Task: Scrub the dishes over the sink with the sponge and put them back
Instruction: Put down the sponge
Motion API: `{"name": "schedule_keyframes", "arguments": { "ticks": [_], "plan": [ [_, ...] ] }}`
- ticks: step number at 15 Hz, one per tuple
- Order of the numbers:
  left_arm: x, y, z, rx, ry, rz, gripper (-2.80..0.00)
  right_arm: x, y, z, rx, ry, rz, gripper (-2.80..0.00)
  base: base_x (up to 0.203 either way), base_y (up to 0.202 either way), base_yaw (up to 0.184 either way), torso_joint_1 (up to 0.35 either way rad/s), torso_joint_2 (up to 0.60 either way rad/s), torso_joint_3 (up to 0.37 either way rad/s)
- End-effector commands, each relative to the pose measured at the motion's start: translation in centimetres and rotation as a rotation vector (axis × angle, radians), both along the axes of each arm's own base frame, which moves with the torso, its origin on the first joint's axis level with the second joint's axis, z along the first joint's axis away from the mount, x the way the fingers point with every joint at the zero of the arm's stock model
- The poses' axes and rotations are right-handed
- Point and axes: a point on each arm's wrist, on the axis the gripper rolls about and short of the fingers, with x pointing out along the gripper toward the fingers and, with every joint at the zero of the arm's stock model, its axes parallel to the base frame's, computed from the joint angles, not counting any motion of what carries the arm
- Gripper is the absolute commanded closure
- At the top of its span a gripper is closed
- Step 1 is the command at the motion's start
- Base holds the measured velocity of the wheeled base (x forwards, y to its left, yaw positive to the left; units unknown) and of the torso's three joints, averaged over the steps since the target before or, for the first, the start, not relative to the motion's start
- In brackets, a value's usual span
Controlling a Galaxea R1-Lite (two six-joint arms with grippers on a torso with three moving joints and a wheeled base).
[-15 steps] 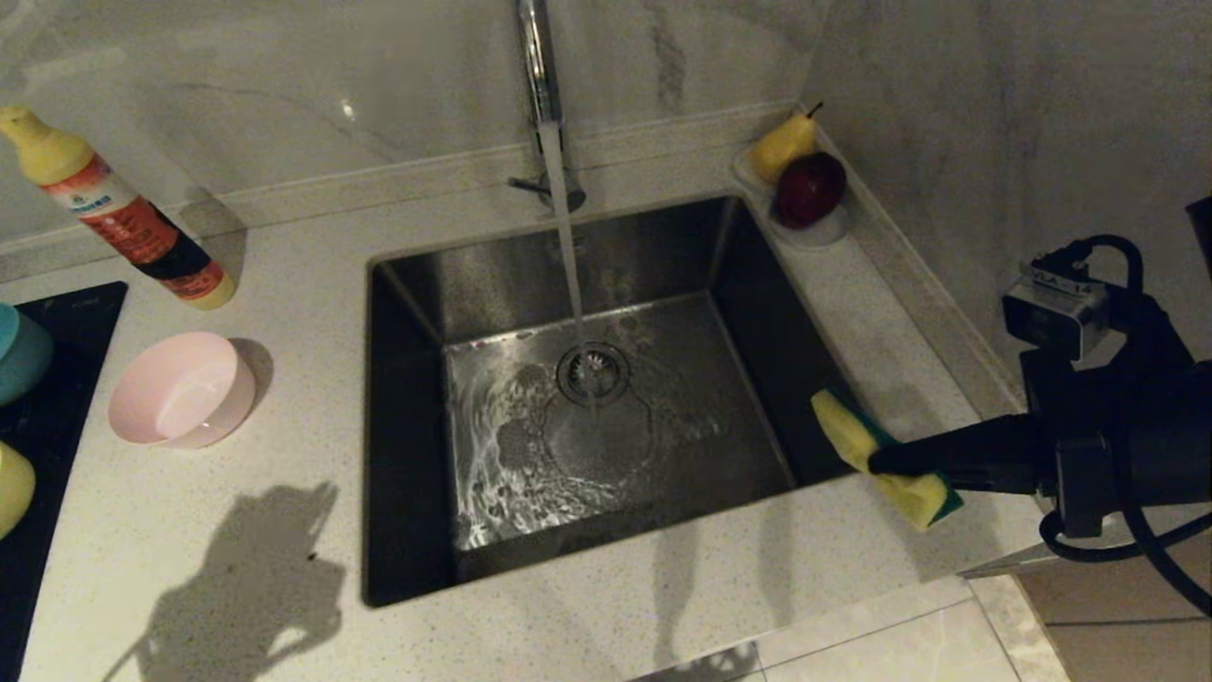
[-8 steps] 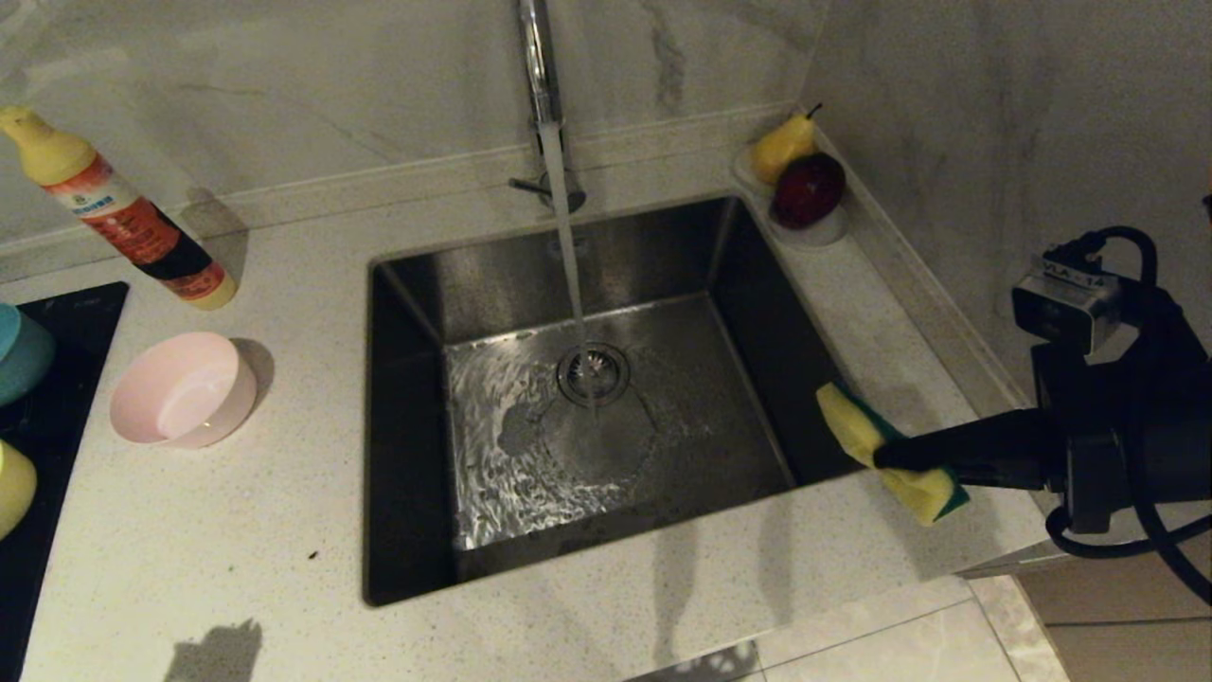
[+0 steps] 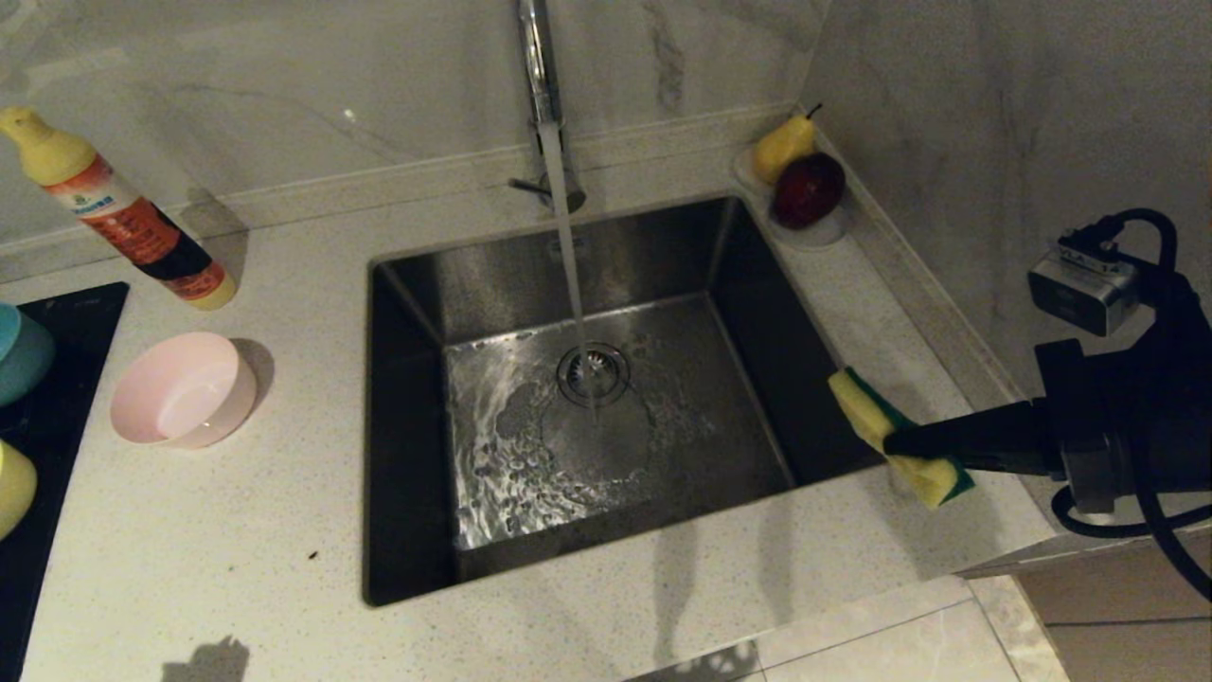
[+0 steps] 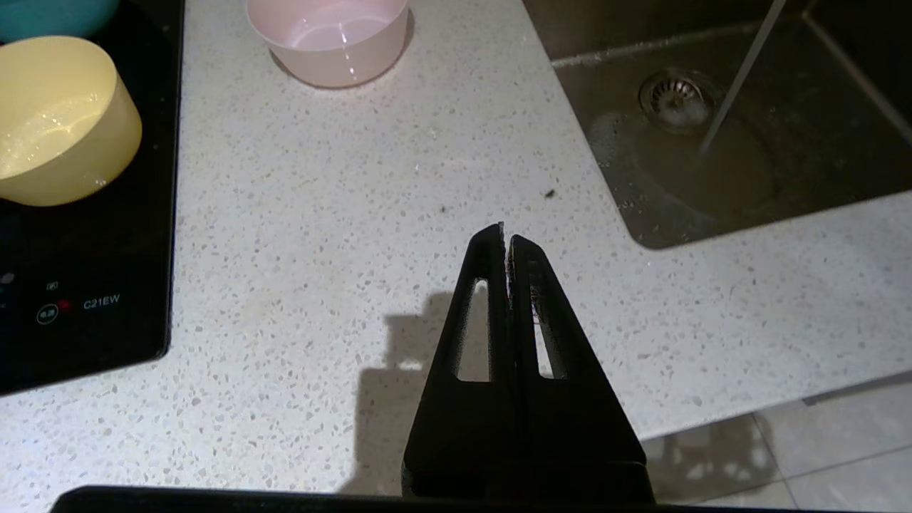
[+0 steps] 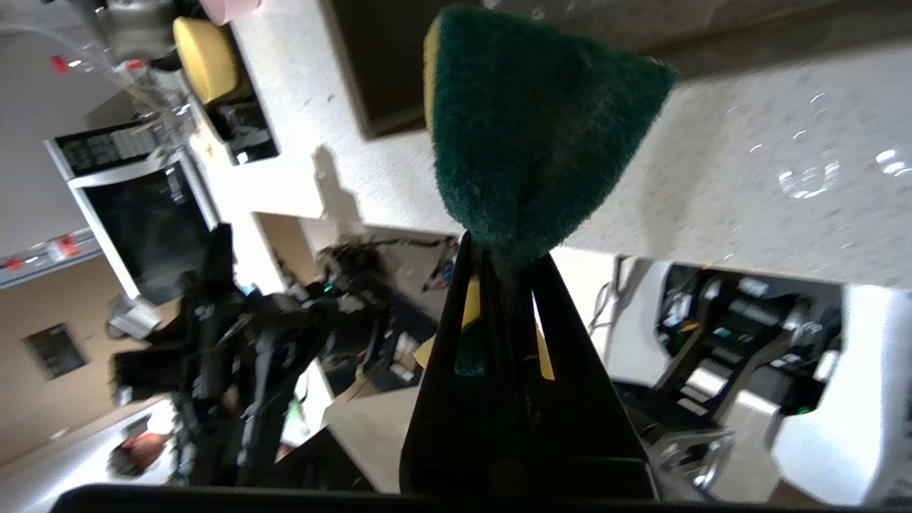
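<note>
- My right gripper (image 3: 900, 443) reaches in from the right with its black fingers clamped on the small rectangular sponge of yellow foam with a dark green scouring face (image 3: 895, 438), held above the right rim of the sink near its near-right corner.
- In the right wrist view the green face of the sponge (image 5: 534, 135) bulges out past my pinching tips (image 5: 499, 253).
- The large square stainless steel sink (image 3: 407, 455) lies open in the middle of the pale speckled counter (image 3: 189, 530); water falls from the tall chrome tap (image 3: 535, 57) onto the round drain strainer (image 3: 593, 371).
- My left gripper (image 4: 506, 239) hangs over the near counter left of the sink, fingers pressed together and holding nothing; only its shadow (image 3: 204, 658) shows in the head view.
- The round pink plastic bowl (image 3: 182, 388) stands on the counter left of the sink, well apart from the rim; open counter lies between them.
- The light blue plastic bowl (image 3: 21, 352) and the yellow plastic bowl (image 3: 14, 485) sit on the black cooktop (image 3: 57, 313) at the left edge.
- A yellow-capped red and black bottle (image 3: 118, 208) leans by the far-left wall; a small white dish with a yellow pear and a dark red apple (image 3: 805, 185) sits at the far-right corner, beside the sink rim.
- Compared with a second ago, the sponge has shifted slightly to the right and farther away, and the left arm's shadow on the near counter has shrunk to a patch at the near edge.
</note>
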Motion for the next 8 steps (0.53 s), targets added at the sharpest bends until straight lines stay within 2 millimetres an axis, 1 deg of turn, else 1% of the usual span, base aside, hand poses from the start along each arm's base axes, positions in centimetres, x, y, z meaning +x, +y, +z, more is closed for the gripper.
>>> {"name": "schedule_keyframes", "arguments": {
  "ticks": [1, 3, 8],
  "plan": [
    [0.4, 0.0, -1.1, -0.007, 0.041, 0.001, 0.00, -0.5, -0.3, 0.4, -0.007, -0.025, -0.002, 0.00, 0.000, 0.000, 0.000, 0.000, 0.00, 0.000],
    [0.4, 0.0, -1.1, -0.008, 0.041, 0.001, 0.00, -0.6, -0.5, 0.5, -0.035, -0.063, -0.003, 0.00, 0.000, 0.000, 0.000, 0.000, 0.00, 0.000],
    [0.4, 0.0, -1.1, -0.008, 0.042, 0.001, 0.00, -1.1, -1.1, -0.7, -0.165, -0.132, -0.052, 0.00, 0.000, 0.000, 0.000, 0.000, 0.00, 0.000]
  ]
}}
